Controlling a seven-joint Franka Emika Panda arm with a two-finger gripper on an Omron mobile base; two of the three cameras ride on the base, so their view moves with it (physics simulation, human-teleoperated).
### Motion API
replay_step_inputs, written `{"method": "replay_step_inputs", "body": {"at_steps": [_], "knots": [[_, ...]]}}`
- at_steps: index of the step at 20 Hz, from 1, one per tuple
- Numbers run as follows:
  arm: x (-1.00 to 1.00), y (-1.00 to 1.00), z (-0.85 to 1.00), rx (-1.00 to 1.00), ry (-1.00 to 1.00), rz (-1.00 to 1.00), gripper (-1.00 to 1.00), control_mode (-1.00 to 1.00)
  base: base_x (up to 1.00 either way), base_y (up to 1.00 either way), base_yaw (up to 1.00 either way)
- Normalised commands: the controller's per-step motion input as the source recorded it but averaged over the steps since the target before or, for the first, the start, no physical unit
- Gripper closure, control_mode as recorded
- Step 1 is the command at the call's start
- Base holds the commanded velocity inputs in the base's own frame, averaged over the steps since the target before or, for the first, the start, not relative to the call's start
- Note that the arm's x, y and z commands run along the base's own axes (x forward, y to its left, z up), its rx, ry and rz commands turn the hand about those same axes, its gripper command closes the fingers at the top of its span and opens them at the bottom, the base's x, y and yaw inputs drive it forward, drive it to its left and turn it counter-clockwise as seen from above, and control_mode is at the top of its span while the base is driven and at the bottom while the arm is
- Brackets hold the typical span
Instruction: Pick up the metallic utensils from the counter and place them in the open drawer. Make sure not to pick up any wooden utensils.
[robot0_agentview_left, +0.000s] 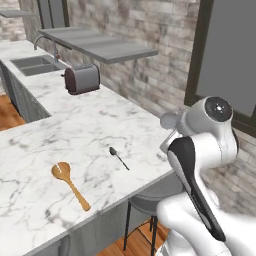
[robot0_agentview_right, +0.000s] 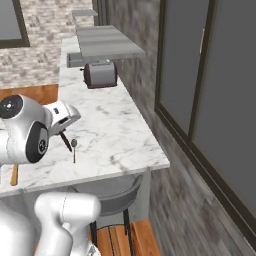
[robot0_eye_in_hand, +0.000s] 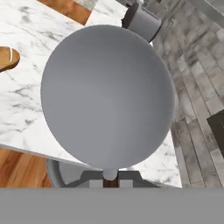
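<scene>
Fingers (robot0_eye_in_hand: 89, 179) nearly closed on a spoon (robot0_eye_in_hand: 105, 96) (round grey bowl up close) above the counter (robot0_eye_in_hand: 26, 109).

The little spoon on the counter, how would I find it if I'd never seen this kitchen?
Find the long white marble counter and go to the end far from the toaster. Near the front edge lies the metal spoon, beside a wooden spoon. It is the thin, dark, silvery one, much smaller than its orange-brown neighbour.

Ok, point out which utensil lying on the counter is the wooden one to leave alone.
The orange-brown wooden utensil with the broad head. The other one, the slim metal spoon, is dark, thin and much smaller.
</scene>
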Motion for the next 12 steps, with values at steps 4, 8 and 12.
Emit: {"method": "replay_step_inputs", "body": {"at_steps": [4, 8, 12], "knots": [[-0.48, -0.30, 0.59, 0.06, -0.09, 0.00, 1.00, -1.00, 0.00, 0.00, 0.00], [-0.61, 0.03, 0.55, 0.06, -0.07, 0.00, 1.00, -1.00, 0.00, 0.00, 0.00], [0.00, 0.00, 0.00, 0.00, 0.00, 0.00, 1.00, 1.00, -0.99, 0.11, 0.06]]}}
